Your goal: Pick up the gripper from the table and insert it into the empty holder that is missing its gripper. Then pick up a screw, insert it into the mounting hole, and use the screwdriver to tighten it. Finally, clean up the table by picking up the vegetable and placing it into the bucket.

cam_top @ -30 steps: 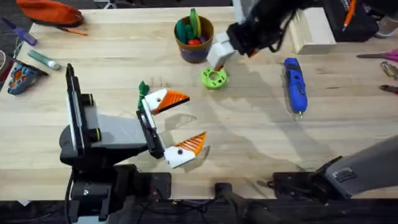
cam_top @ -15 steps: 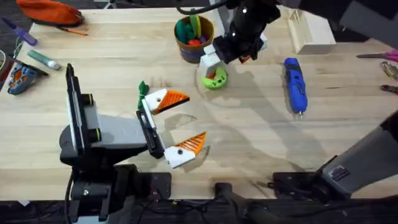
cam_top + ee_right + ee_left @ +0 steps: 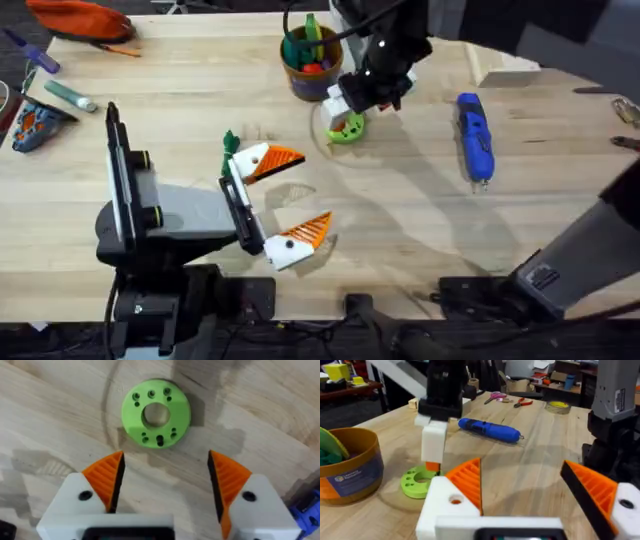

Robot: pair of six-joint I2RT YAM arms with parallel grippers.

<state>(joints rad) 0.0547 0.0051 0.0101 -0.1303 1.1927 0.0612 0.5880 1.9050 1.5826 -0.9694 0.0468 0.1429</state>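
Beside bucket (image 3: 311,62), right fingers (image 3: 223,476) apart.

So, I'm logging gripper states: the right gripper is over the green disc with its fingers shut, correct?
Not quite. The right gripper is over the green disc, but its fingers are open, with bare wood showing between the orange pads. The right wrist view shows this.

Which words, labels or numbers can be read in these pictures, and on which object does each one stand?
No text can be read with certainty.
Round tan-orange cup with a blue-purple base: a small white logo and a line of white print, too blurred to read.
Grey arm housing: a white sticker with small print, too small to read.
Blue pen-shaped electric screwdriver: no visible marking.
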